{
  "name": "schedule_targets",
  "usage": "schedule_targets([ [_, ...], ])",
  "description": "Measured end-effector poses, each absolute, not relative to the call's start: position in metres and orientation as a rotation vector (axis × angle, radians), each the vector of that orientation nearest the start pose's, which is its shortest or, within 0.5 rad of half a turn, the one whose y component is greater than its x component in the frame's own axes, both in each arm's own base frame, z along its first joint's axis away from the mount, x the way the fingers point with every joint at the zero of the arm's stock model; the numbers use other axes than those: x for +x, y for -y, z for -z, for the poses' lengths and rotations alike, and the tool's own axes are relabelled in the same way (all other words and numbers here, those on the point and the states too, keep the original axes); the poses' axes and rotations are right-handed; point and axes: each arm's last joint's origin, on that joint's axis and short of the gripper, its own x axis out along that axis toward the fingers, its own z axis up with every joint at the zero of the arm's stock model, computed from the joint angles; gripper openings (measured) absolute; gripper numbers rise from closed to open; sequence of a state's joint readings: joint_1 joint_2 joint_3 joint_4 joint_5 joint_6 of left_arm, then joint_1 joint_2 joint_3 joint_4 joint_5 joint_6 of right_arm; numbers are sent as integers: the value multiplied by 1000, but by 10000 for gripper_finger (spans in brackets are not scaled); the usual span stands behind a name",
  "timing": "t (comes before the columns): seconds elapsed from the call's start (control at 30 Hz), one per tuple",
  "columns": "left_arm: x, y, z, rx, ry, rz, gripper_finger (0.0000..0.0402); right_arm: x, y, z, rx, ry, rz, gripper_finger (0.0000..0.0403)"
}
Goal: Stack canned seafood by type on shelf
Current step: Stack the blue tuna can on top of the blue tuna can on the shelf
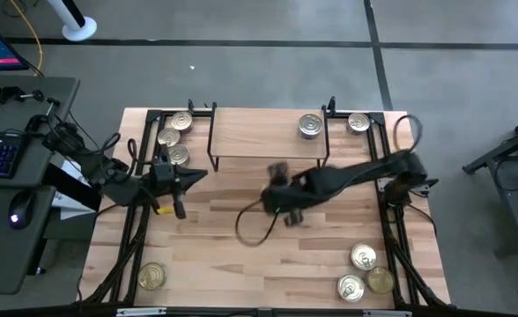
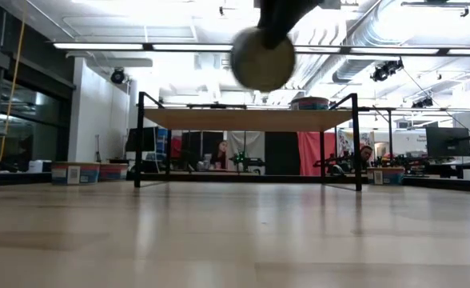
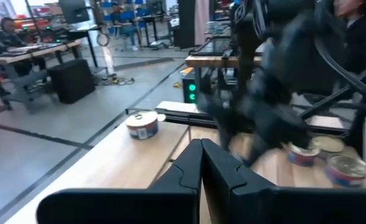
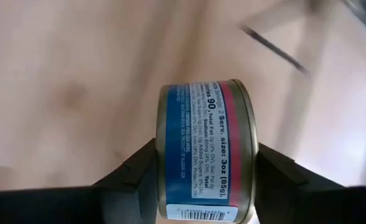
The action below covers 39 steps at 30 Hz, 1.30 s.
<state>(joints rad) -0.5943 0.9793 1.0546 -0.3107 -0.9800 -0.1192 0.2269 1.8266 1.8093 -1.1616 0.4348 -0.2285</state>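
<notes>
Overhead, right gripper (image 1: 292, 211) blurred over the tabletop (image 1: 241, 255) just in front of the shelf (image 1: 268, 136), arm reaching in from the right edge. Left gripper (image 1: 184, 180) parked at the shelf's left front corner. One tin (image 1: 310, 126) on the shelf near its right end; another (image 1: 358, 122) just right of the shelf; three tins (image 1: 173, 139) clustered left of the shelf; three more (image 1: 365, 271) well in front of the shelf to the right; a single tin (image 1: 151, 276) well in front to the left.

From tabletop height, held tin (image 2: 263, 59) seen hanging above shelf level, in front of the shelf (image 2: 247, 118), clear of the tabletop (image 2: 235, 240). One tin (image 2: 308, 103) resting on the shelf toward its right end.

From the left wrist, fingers (image 3: 177, 177) pressed together, nothing between them. Right arm (image 3: 270, 93) blurred ahead; one tin (image 3: 142, 125) alone beyond, three tins (image 3: 326, 162) past the arm.

From the right wrist, fingers (image 4: 130, 171) clamped on a blue-and-red labelled tin (image 4: 208, 149), turned on edge, label facing the camera, over bare wood.
</notes>
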Motion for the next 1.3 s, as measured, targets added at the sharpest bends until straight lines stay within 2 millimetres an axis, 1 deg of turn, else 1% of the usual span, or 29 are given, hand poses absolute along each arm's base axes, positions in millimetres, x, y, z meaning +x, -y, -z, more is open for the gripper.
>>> schedule_targets([
  [0.23, 188, 82, -375, 64, -171, -460, 0, 301, -9, -364, -648, -1103, 486, 169],
  [0.33, 195, 81, -371, 54, -180, -483, 0, 283, 17, -369, -693, -1120, 664, 169],
  [0.4, 198, 80, -369, 42, -184, -497, 0, 276, 32, -368, -708, -1157, 721, 169],
  [0.53, 204, 80, -365, 34, -195, -510, 0, 275, 55, -356, -664, -1212, 746, 169],
  [0.67, 206, 81, -363, 39, -202, -511, 0, 280, 68, -348, -653, -1204, 712, 169],
  [0.77, 206, 81, -363, 40, -203, -510, 0, 281, 72, -346, -675, -1206, 692, 170],
  [0.9, 206, 81, -363, 40, -203, -510, 0, 281, 79, -347, -675, -1213, 694, 207],
  [0.97, 206, 81, -363, 40, -203, -510, 0, 280, 83, -346, -656, -1213, 685, 220],
  [1.17, 206, 82, -363, 41, -203, -510, 0, 280, 94, -348, -618, -1190, 714, 227],
  [1.3, 206, 82, -362, 43, -206, -509, 0, 280, 94, -348, -603, -1181, 688, 228],
])
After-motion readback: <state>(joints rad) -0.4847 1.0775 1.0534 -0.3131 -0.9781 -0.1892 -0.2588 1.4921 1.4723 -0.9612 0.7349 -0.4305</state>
